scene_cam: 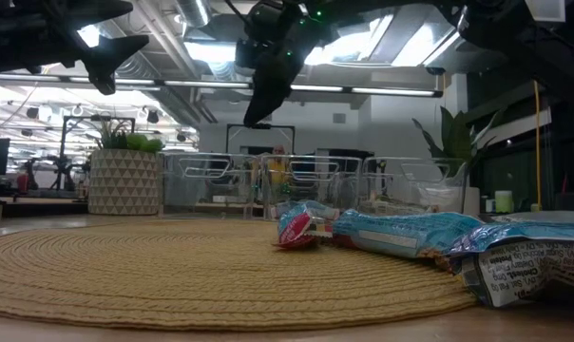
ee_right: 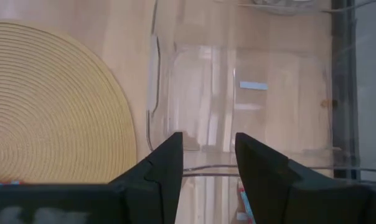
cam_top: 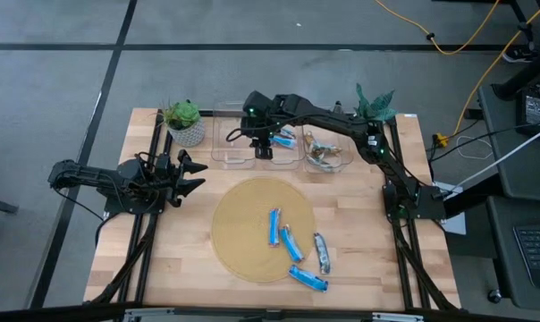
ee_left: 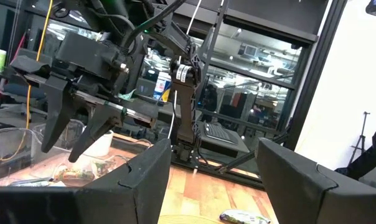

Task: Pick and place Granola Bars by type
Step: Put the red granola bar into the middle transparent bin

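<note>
Bright overhead light, blurred foreground wrappers (scene_cam: 515, 261)

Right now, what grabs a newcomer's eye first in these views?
The round woven mat at mid-table, with three bright blue bars and a silvery bar on and beside its right side. Next, the right arm stretched across the far edge, its right hand open and empty above the row of clear bins, where a few bars already lie. The left hand waits open at the table's left, near a potted plant.
</note>
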